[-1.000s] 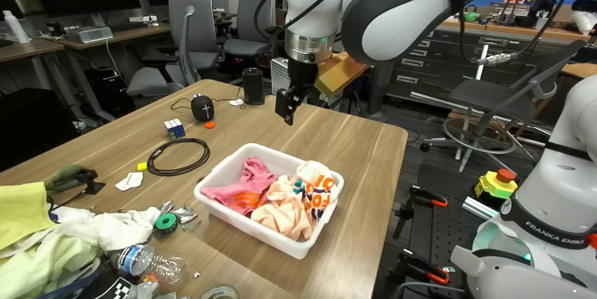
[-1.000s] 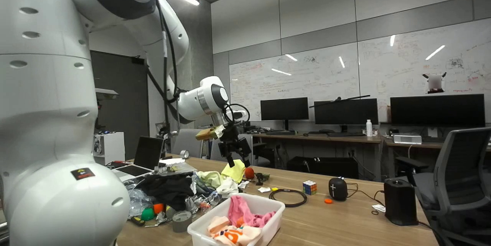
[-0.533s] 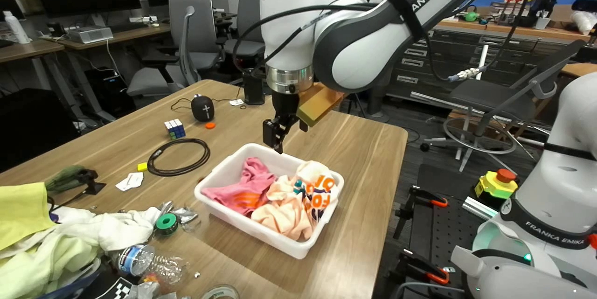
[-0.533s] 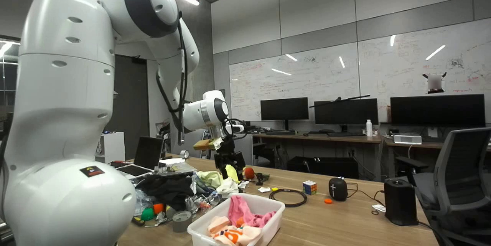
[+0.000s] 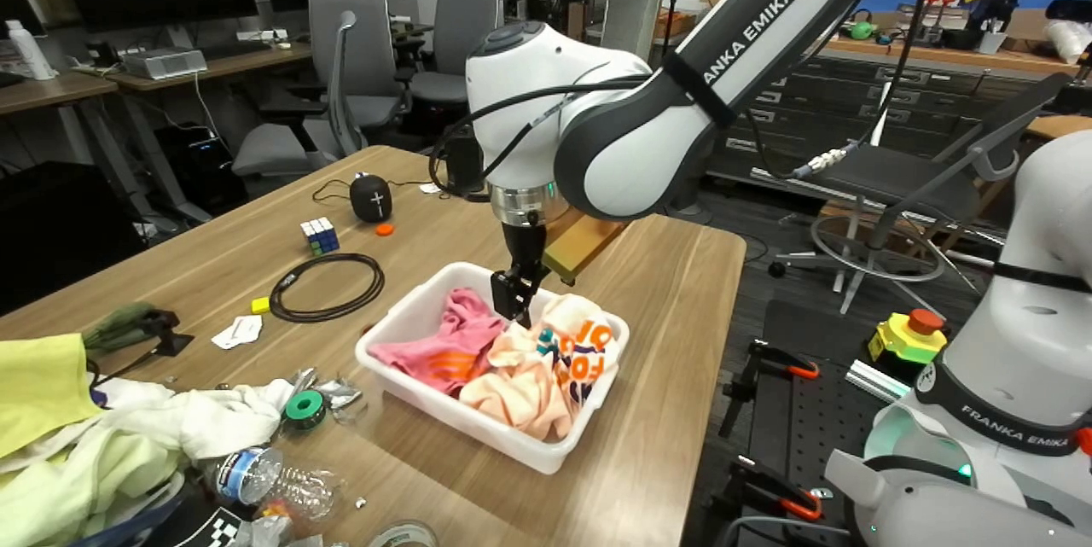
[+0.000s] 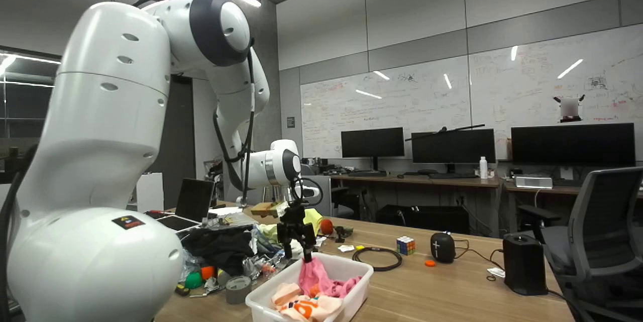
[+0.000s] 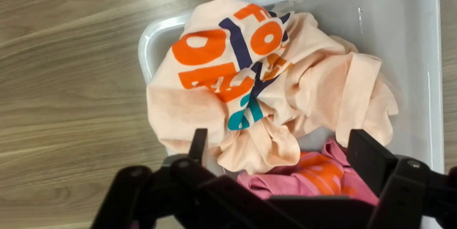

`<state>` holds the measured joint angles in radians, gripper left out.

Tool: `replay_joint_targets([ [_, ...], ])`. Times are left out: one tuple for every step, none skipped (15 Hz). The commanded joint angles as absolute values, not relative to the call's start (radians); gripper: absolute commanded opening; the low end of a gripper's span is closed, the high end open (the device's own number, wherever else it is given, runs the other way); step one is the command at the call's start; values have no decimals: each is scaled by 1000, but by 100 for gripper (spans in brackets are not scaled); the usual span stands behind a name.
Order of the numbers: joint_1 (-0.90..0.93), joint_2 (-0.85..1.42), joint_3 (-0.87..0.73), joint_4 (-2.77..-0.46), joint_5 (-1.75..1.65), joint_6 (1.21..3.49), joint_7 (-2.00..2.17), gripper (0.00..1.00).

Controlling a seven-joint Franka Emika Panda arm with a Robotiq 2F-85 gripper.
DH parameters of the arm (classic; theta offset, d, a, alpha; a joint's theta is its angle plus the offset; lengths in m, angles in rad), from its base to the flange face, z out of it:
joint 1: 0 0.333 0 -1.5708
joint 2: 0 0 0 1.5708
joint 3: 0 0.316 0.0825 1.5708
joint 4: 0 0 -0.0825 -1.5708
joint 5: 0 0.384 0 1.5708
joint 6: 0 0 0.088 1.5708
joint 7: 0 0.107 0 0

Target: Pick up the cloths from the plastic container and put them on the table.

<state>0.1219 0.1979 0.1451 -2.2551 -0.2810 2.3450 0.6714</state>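
Two black fingers (image 7: 371,161) of the end effector (image 7: 278,139) stand wide apart in the wrist view. One tip shows in front of the peach cloth (image 7: 282,93), the other near where that cloth meets the pink cloth (image 7: 282,184); whether either tip touches fabric, I cannot tell. Both cloths lie crumpled side by side in the white plastic container (image 5: 461,419), the peach one printed in orange, navy and teal, the pink one in orange. From the wrist camera, the peach cloth hides part of the container's rim. In both exterior views the end effector points down over the container, which sits on a wood-grained counter (image 5: 670,317).

Near the container, a green roll (image 5: 293,412) and a clear plastic bottle (image 5: 299,491) lie close to a white cloth (image 5: 230,417), with a yellow cloth (image 5: 43,389) past it. A little farther across the counter rest a coiled black cable (image 5: 316,317), a small yellow block (image 5: 260,305), a puzzle cube (image 5: 319,235), an orange disc (image 5: 385,229) and a round black speaker (image 5: 370,198); the block is just beside the cable, the disc just beside the speaker. Beyond the counter, in an exterior view, stand grey chairs (image 5: 373,61). Farthest off, dark monitors (image 6: 372,142) stand on desks (image 6: 399,181) before a scribbled whiteboard (image 6: 387,106).
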Motion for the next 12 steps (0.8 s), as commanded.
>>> replay_joint_targets([
  [159,249,118,-2233,-238,2353,670,100],
  [164,263,117,-2232,-229,2357,670,100],
  [170,275,116,-2233,-219,2363,669,100],
  [177,287,113,-2232,-218,2369,676,100],
  [187,300,108,-2232,-227,2374,685,100],
  [197,316,101,-2230,-238,2380,696,100],
  [207,327,94,-2231,-245,2389,705,100],
  [216,341,88,-2230,-249,2393,711,100],
  [226,352,81,-2231,-255,2400,717,100],
  [236,365,74,-2234,-263,2414,722,100],
  [246,375,67,-2235,-267,2418,726,100],
  [257,387,61,-2236,-271,2428,734,100],
])
